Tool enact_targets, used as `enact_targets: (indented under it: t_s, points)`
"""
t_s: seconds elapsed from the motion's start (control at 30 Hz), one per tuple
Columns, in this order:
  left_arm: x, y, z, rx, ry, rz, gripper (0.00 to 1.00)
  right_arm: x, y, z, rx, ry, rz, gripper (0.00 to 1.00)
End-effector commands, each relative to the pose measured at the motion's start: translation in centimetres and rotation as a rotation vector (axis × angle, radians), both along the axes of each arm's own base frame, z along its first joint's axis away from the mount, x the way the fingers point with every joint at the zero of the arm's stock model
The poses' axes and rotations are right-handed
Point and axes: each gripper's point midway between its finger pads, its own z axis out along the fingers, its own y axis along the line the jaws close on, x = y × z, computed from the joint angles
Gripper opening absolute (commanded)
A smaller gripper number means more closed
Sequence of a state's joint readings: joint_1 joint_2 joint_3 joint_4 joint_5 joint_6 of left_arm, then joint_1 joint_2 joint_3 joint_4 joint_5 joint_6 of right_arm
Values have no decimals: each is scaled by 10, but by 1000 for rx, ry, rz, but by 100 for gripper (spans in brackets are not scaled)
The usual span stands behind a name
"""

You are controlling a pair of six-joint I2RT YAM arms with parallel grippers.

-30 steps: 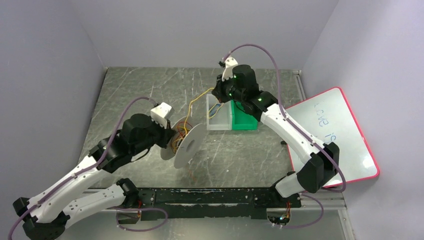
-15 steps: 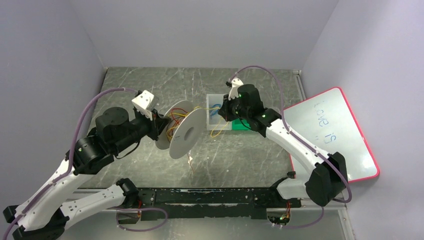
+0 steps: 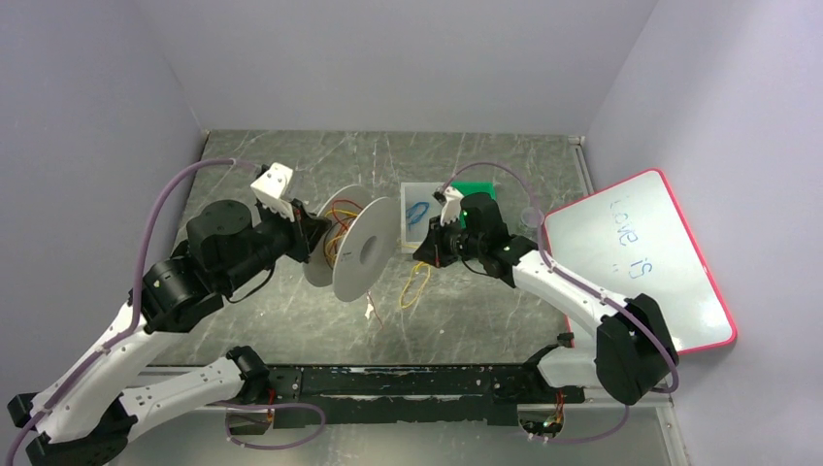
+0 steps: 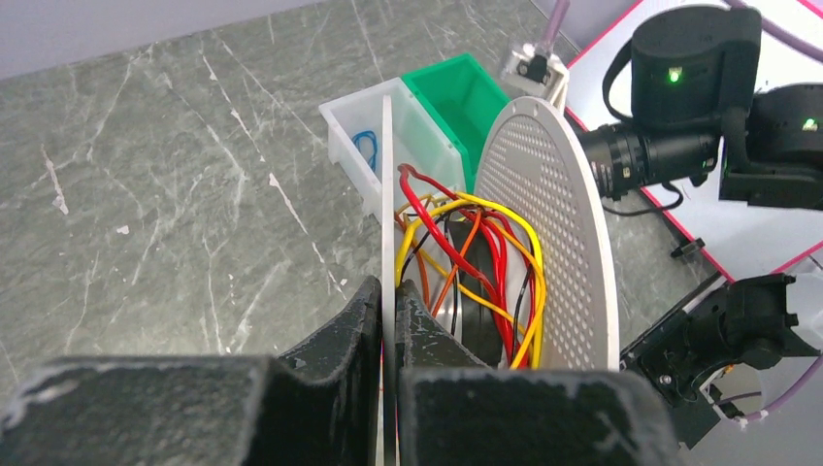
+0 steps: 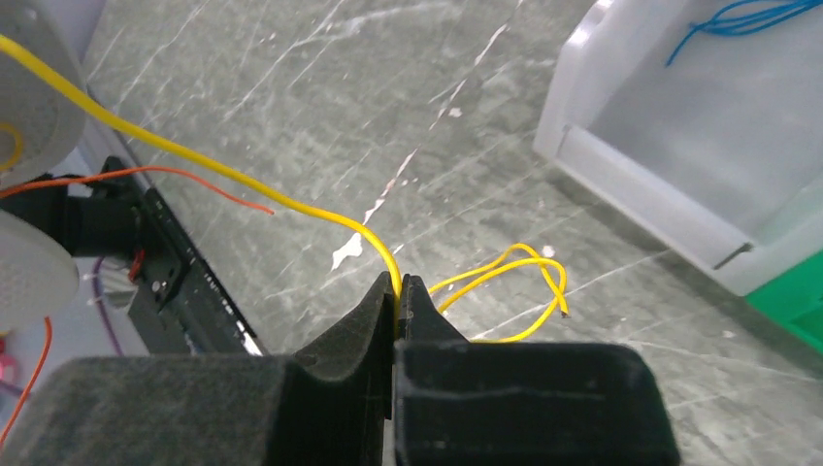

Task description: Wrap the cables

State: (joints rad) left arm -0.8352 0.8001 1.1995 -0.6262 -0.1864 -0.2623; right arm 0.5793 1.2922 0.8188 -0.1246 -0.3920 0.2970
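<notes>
Slack is shifting as we look: over the last second we are bringing the right gripper (image 5: 400,291) down from above the clear bin (image 5: 621,165) to a spot just in front of it, low over the worktop (image 5: 291,87). Its fingers are pinching the yellow cable (image 5: 359,225), which is running from the pinch up toward the spool (image 3: 364,254). The free end is hanging in a loose loop (image 3: 417,284) above the worktop. Meanwhile we are lifting and turning the spool with the left gripper (image 4: 386,311), whose fingers are pressed together on the thin edge of the near flange. The other cables (image 4: 476,257), red, orange and yellow, are sitting loosely between the two flanges. We are judging that this sweep is laying one more turn of yellow onto the core, but the winding is looking slack and the tail is still waiting
</notes>
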Motion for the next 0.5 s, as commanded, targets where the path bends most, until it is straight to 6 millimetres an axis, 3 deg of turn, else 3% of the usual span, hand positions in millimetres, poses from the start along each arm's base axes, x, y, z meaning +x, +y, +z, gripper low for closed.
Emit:
enact_targets:
  t_s: [0.0, 0.47]
  points:
    - [7, 0, 56, -165, -84, 53, 7, -19, 18, 11, 124, 10, 82, 0]
    - [20, 3, 82, -219, -95, 135, 7, -88, 74, -28, 153, 104, 206, 3]
